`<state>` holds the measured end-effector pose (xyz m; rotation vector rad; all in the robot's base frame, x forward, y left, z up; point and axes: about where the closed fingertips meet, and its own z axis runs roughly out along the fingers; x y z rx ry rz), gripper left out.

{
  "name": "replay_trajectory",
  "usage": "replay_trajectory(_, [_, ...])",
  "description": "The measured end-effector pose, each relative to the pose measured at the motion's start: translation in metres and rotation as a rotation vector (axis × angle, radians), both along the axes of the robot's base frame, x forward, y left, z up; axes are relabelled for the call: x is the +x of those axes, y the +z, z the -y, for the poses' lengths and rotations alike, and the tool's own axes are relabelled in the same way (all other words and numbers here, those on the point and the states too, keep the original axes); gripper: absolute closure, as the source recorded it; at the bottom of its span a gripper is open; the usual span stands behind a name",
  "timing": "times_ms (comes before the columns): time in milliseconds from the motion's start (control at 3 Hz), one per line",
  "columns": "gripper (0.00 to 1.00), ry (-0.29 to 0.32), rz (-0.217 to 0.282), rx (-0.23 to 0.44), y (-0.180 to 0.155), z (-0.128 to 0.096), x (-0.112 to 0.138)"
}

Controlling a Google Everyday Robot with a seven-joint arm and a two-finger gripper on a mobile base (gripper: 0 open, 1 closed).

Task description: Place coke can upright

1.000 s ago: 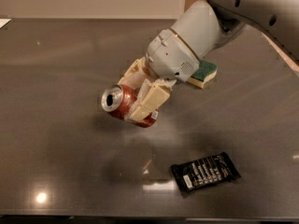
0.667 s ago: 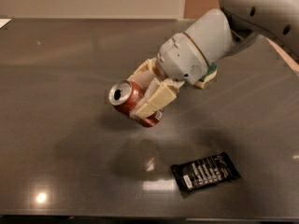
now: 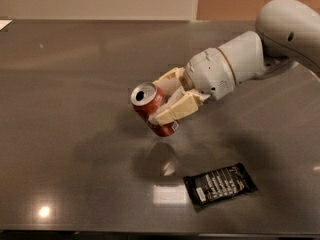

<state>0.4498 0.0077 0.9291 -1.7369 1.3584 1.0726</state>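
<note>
The red coke can [image 3: 150, 104] is held in the air above the dark table [image 3: 65, 109], near the middle of the view. It is tilted, with its silver top facing up and left toward the camera. My gripper [image 3: 165, 99] is shut on the can, its cream fingers [image 3: 175, 110] clamped across the can's side. The white arm reaches in from the upper right. The can's shadow lies on the table just below it.
A flat black snack packet [image 3: 220, 186] lies on the table to the lower right of the can. A white scrap [image 3: 4, 24] sits at the table's far left corner. The table's front edge runs along the bottom.
The gripper and can have moved right. The can has turned so its top points more upward. The arm has swung to a flatter angle, and the green object behind it is hidden.
</note>
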Motion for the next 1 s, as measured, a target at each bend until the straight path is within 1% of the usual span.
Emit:
replay_trajectory(333, [1.0, -0.037, -0.019, 0.088, -0.002, 0.006, 0.007])
replay_trajectory(1000, [1.0, -0.112, -0.067, 0.211, -0.012, 0.019, 0.019])
